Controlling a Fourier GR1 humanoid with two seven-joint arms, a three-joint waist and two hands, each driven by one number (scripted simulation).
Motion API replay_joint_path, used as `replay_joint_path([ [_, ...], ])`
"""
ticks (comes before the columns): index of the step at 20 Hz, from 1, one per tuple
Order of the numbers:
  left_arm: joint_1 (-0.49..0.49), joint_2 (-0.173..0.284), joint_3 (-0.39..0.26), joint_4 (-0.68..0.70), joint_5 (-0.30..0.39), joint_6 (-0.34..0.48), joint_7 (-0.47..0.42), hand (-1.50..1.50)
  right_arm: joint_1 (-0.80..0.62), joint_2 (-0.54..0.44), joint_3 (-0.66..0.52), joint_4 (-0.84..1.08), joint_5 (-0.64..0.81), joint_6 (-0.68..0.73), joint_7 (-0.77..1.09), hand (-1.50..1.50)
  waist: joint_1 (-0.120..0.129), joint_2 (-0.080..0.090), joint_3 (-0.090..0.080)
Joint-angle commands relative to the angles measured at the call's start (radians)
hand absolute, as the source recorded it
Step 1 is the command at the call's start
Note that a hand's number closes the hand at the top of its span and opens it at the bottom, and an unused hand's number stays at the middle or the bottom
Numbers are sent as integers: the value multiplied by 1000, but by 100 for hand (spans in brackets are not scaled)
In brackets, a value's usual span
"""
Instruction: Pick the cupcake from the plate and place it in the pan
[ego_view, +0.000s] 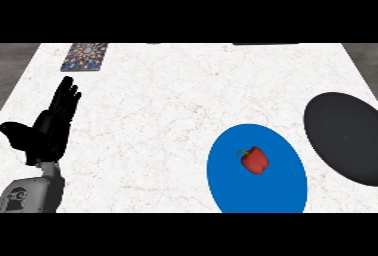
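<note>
On the blue plate (221, 185) lies a red bell pepper (255, 160), stem up-left.

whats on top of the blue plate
A red bell pepper with a green stem lies near the middle of the blue plate. No cupcake shows on it. The plate's near edge is cut off by the view.

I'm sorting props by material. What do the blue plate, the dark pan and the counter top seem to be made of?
Blue plate: evenly coloured and matt, possibly plastic or glazed ceramic; the look leaves it open.
Dark pan: flat matt black with no shine, perhaps coated metal.
Counter top: white with fine grey veining, which looks like marble or a similar stone.
</note>
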Motion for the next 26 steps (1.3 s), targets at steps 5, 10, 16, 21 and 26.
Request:
replay_joint_path([
  [5,-16,7,5,26,-3,-7,-27,0,-91,107,-199,-5,-437,40,13,150,27,14,1],
  [10,-67,5,0,59,-8,-5,-11,0,-333,-8,-549,261,-644,115,-29,150,36,12,1],
  [16,-93,-4,-17,17,-1,-5,44,0,-584,-140,-691,758,-640,89,-244,150,61,14,2],
  [21,-64,-37,-49,54,-22,-7,-24,0,-804,-178,-665,1158,-525,-5,-355,150,86,22,2],
  [26,-103,-21,-33,57,-14,-7,14,0,-962,-156,-671,1530,-499,-95,-551,150,78,22,3],
])
